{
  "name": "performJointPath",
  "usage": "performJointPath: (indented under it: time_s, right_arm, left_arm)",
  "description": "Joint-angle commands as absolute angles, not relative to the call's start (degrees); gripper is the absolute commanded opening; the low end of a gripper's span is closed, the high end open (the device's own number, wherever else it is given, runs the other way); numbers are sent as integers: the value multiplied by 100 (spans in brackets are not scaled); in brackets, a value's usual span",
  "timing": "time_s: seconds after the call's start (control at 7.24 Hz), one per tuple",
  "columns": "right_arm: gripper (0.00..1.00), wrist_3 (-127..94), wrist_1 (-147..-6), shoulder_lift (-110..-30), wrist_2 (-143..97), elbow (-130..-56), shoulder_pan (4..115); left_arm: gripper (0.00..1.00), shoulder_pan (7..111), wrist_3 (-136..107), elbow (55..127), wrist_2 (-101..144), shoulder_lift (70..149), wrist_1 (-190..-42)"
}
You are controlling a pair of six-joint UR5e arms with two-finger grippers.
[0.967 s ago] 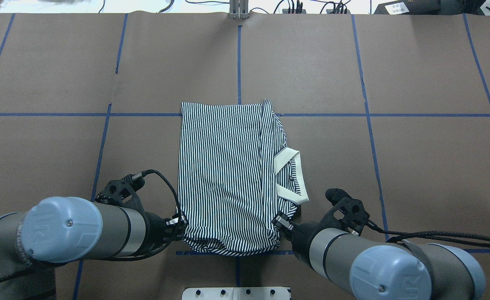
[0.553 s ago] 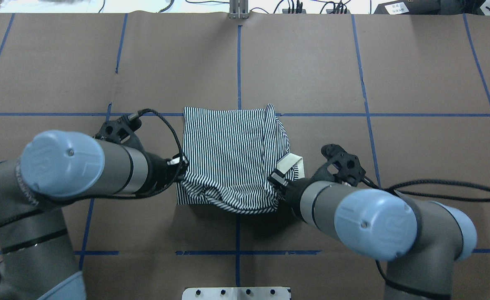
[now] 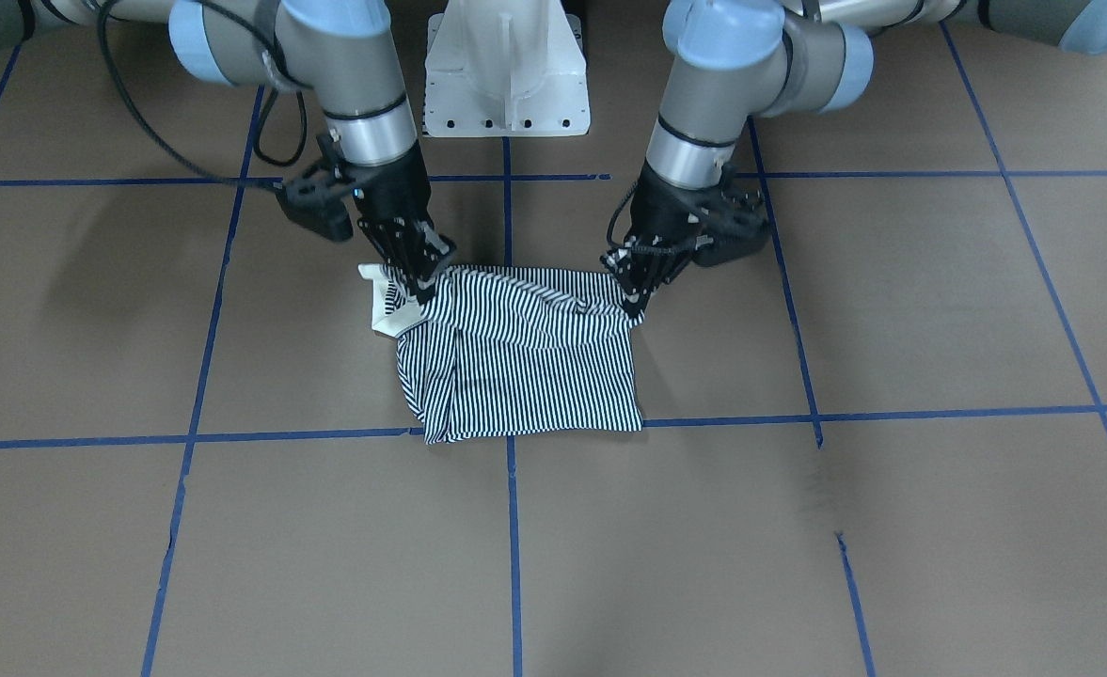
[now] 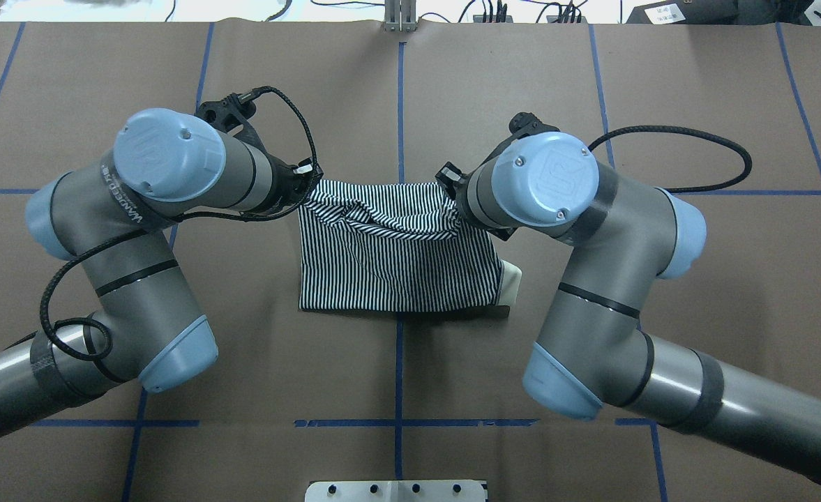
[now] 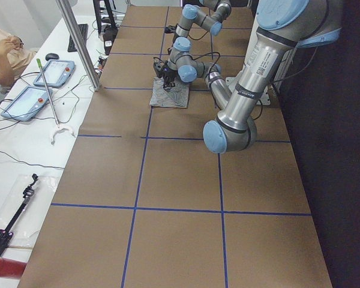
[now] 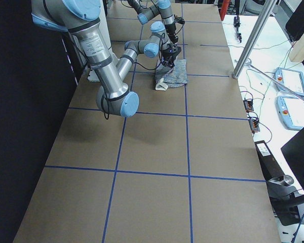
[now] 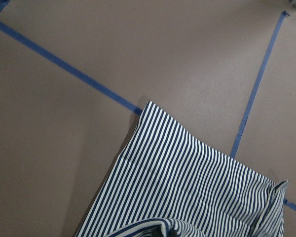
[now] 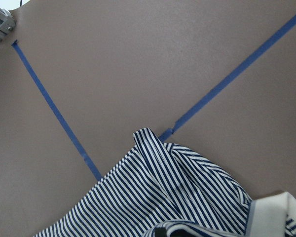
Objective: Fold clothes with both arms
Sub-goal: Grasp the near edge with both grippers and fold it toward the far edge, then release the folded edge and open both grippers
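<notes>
Since the earlier pictures both hands have carried the near hem of the shirt [image 4: 396, 275] up and away from the robot, doubling the striped cloth over itself.

Overhead: the left hand [image 4: 303, 189] and right hand [image 4: 453, 189] show at the shirt's far corners, and the lifted hem sags between them. The cream collar [image 4: 512, 277] pokes out at the near right corner. The shirt lies in the middle of the brown desk [image 4: 696, 90], across a blue tape line [image 4: 400, 104].

Front-facing: each hand is clamped on 1 end of the hem, held above the lower layer, which lies flat on the desk.

Side views: the shirt shows far down the desk beneath both hands, too small for detail.

Wrist views: striped cloth fills the bottom of both pictures, with desk and tape beyond it. The fingers barely show.
</notes>
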State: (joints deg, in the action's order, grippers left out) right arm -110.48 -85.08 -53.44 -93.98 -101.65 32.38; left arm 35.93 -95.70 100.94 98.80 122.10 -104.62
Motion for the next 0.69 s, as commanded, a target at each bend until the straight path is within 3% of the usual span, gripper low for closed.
performJointPath:
  time_s: [0.0, 0.14, 0.28, 0.41, 0.55]
  right_arm:
    - [37, -10917, -7461, -4704, -9711, -8368, 3637]
    - [46, -10542, -6731, -4467, -10025, -7462, 3917]
    - [99, -10207, -6402, -3995, -10063, -6522, 4085]
    - [100, -9830, -6398, -3842, -10246, -6252, 4426]
    - [100, -9704, -6407, -3867, -10483, -6266, 4551]
  left_arm:
    - [0, 3639, -9117, 9189, 9618, 12382, -11211]
    - [0, 3700, -8958, 8140, 9389, 12836, -11824]
    - [45, 4031, -8625, 7234, 9291, 13058, -12404]
    - [99, 4356, -8265, 6964, 9281, 13043, -12871]
    - [100, 4429, -8210, 6987, 9316, 13043, -12902]
